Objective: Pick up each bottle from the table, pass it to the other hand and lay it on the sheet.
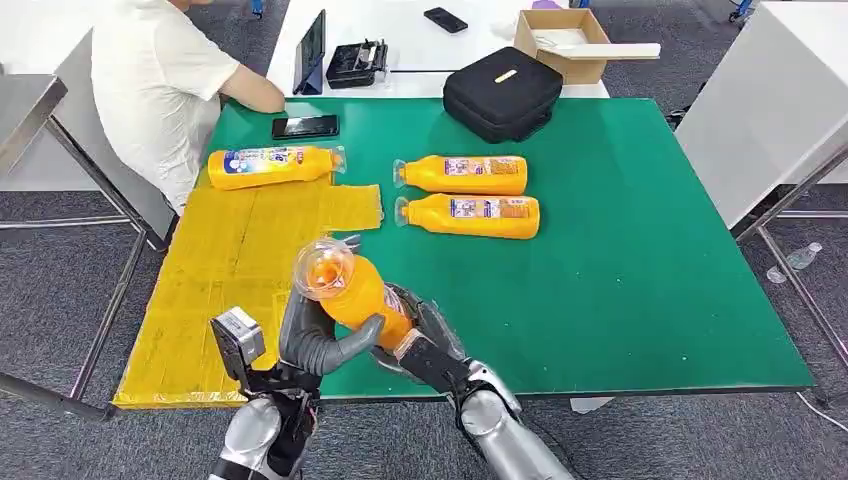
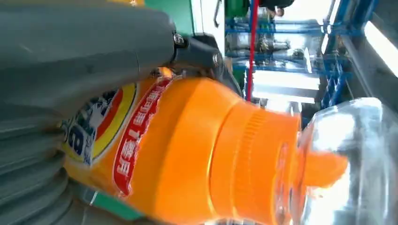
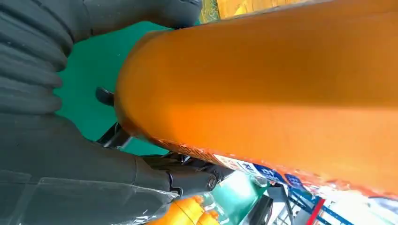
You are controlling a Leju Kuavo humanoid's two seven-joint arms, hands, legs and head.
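Lab: steel-legged tables, blue racking, equipment case

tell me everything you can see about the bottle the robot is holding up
The held bottle is orange plastic with a clear domed cap over an orange nozzle, and a red, yellow and blue printed label. It is lifted off the green table, tilted with its cap pointing up toward the camera, above the near edge beside the yellow sheet. Both hands touch it: the left hand wraps its body from the left, and the right hand grips its base end.
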